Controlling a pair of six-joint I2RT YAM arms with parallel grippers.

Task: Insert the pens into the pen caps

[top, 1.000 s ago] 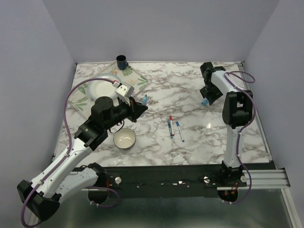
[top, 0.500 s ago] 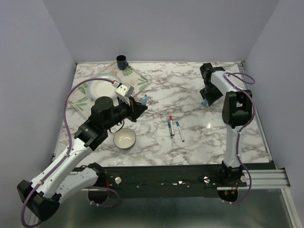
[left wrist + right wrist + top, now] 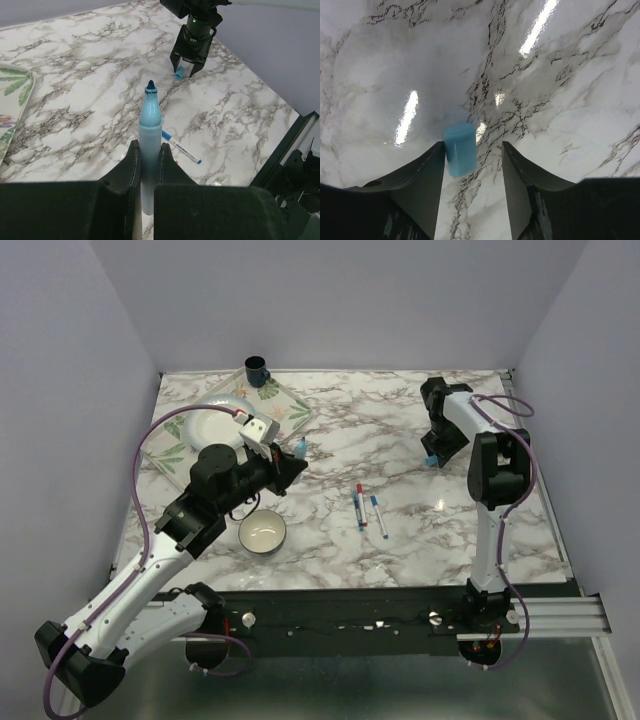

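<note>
Top external view: high above the marble surface [image 3: 400,430], the left tool [image 3: 149,150] pinches the light blue pen [image 3: 150,120], tip pointing ahead. The right tool [image 3: 472,147], spread, straddles the light blue cap [image 3: 460,147]. That pair is unjoined. Two thin pens [image 3: 359,502] lie between the tools, apparently untouched.

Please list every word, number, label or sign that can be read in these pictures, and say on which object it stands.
No text can be read in any view.
Thin white pen with blue end: any print on its barrel is too small to read.
Light blue pen and light blue cap: no marking visible.
</note>
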